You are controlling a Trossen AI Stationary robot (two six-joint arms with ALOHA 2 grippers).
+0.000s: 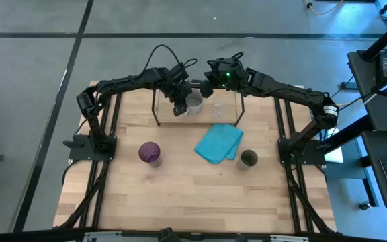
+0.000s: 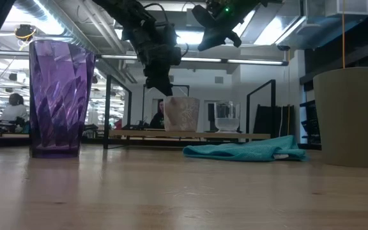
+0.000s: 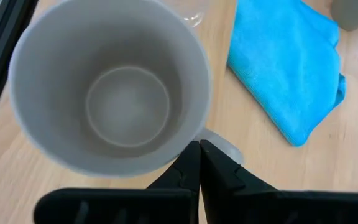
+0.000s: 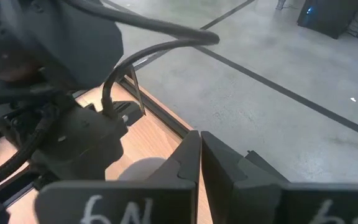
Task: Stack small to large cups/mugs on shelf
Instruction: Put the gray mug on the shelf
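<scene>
The grey mug (image 1: 194, 104) stands upright inside the black wire shelf (image 1: 197, 125), its base on the shelf's wooden board (image 2: 139, 134). The small clear glass (image 1: 218, 109) stands beside it, toward the table's right. My left gripper (image 3: 199, 149) is shut and slants down over the mug's rim, next to the handle (image 3: 224, 148). My right gripper (image 4: 199, 149) is shut and hangs high over the shelf's far side. The purple tumbler (image 1: 150, 153) and the olive cup (image 1: 248, 158) stand on the table in front of the shelf. My left gripper's shut fingertips (image 3: 191, 155) come from above, slanting down, and end at the mug's rim (image 3: 185, 140) right by the handle. No gap and nothing between the fingers shows. Whether the tips touch the mug, I cannot tell.
A folded turquoise cloth (image 1: 218, 143) lies between the tumbler and the olive cup, just in front of the shelf. Thin shelf uprights (image 2: 107, 108) stand on either side of the mug and glass. My left arm's wrist (image 4: 73, 137) is close in front of my right gripper.
</scene>
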